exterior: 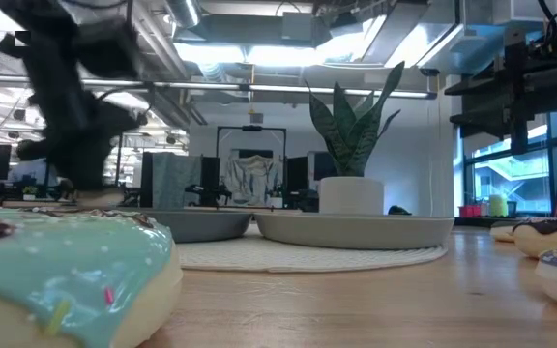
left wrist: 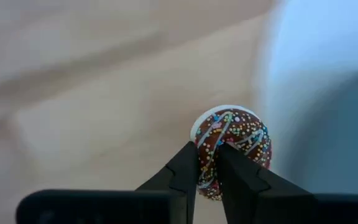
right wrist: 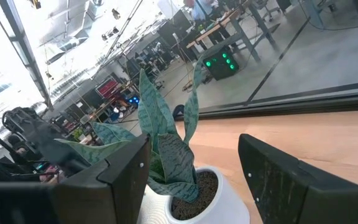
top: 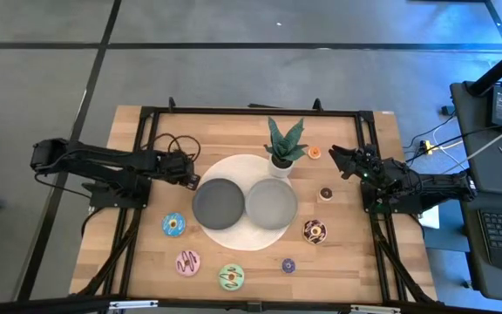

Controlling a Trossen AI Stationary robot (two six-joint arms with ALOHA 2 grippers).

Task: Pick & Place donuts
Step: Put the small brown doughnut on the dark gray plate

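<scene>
My left gripper [top: 192, 181] hovers at the left rim of the left grey dish [top: 218, 203] and is shut on a brown sprinkled donut [left wrist: 235, 140], which the gripper hides in the high view. My right gripper [top: 336, 157] is open and waits right of the potted plant [top: 284, 148], touching nothing. Flat on the wood lie a blue donut [top: 174, 224], a pink one [top: 187, 262], a green one [top: 231, 277], a mini purple one [top: 288, 265], a large brown one [top: 315, 231], a mini brown one [top: 326, 194] and a mini orange one [top: 315, 153]. My left gripper [left wrist: 207, 149] pinches the brown donut's rim [left wrist: 211, 163] between its two fingertips, one finger [left wrist: 185, 171] on each side of the ring's edge. The donut hangs roughly level at the tips, its iced face turned up. It is clear of the table.
Two grey dishes, the right one [top: 271, 203], sit on a round white mat [top: 234, 167] at the table's middle. The plant's white pot stands at the mat's far right. Black frame rails [top: 251, 112] run round the table top. Bare wood lies along the near edge between the donuts.
</scene>
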